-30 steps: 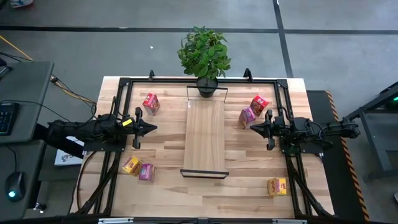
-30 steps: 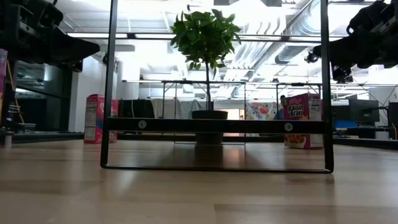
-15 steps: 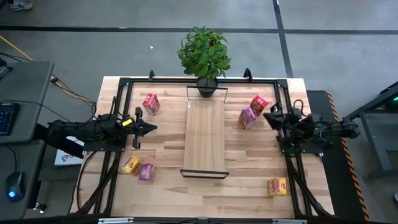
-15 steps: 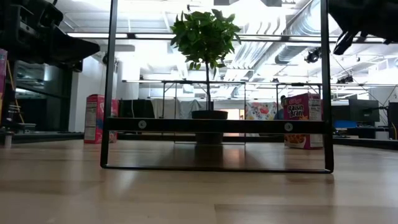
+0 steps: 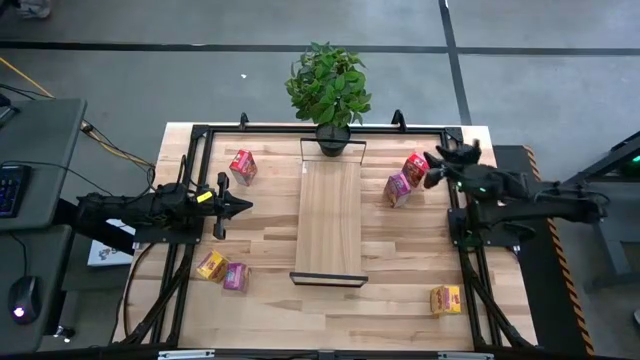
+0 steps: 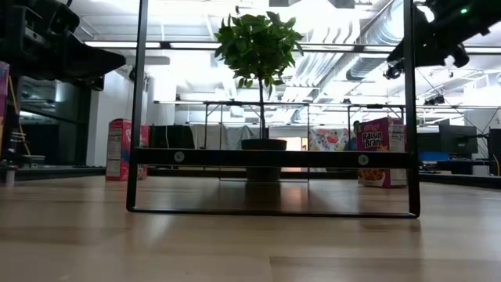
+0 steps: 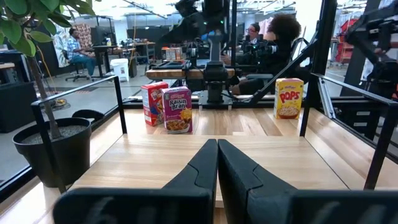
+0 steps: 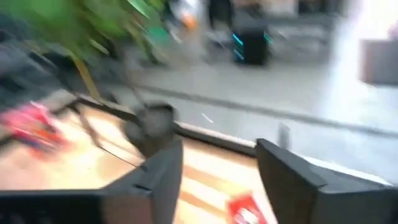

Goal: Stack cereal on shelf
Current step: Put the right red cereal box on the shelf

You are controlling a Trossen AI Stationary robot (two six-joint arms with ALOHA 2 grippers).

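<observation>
Cereal boxes lie scattered on the surface [image 5: 270, 240] around the bare shelf [image 5: 329, 220]: a red box [image 5: 416, 167] and a pink box [image 5: 398, 188] sit right of it (near the potted plant's [image 5: 328, 90] end). The right hand [image 5: 437, 160] hovers beside the red box, fingers spread. The left hand [image 5: 243, 206] waits closed, left of the shelf.

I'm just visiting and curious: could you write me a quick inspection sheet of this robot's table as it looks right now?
Surface: wooden table, black frame around it.
Job's things: shelf at centre, bare; six cereal boxes on the table, red box and pink box nearest the right arm.
Clutter: potted plant at the far edge.
Grippers: right gripper open beside the red box, holding nothing; left gripper shut, waiting left of the shelf.
Cables: yellow cable on the floor.
Surroundings: people at desks behind.
</observation>
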